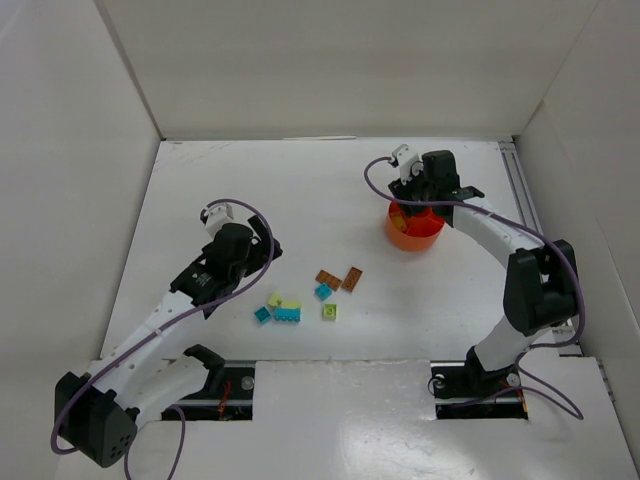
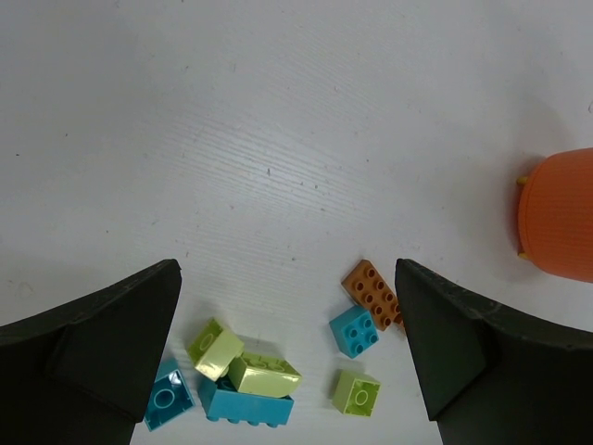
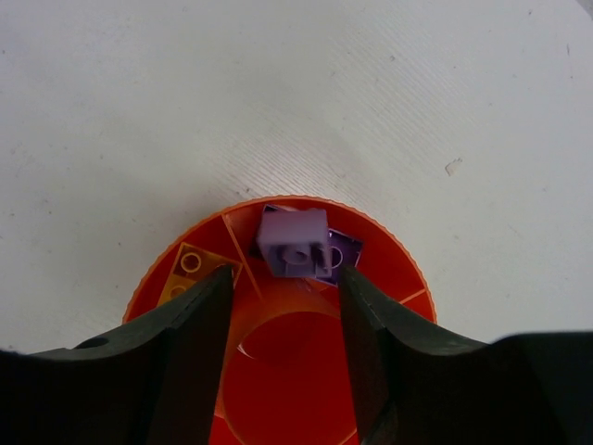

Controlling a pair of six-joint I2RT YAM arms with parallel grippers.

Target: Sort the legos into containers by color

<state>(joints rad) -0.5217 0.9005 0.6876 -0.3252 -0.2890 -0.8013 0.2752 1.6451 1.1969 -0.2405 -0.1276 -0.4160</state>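
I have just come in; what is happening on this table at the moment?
The right tool is above the orange bowl, its jaws open on either side of a purple brick that sits tilted over another purple piece in one compartment. An orange piece lies in the neighbouring compartment. The left tool hangs open above the loose teal, lime and brown bricks on the table, touching none.

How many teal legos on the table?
3. Small teal brick and long teal brick clustered with lime bricks; square teal brick beside the brown plate. More may be hidden.
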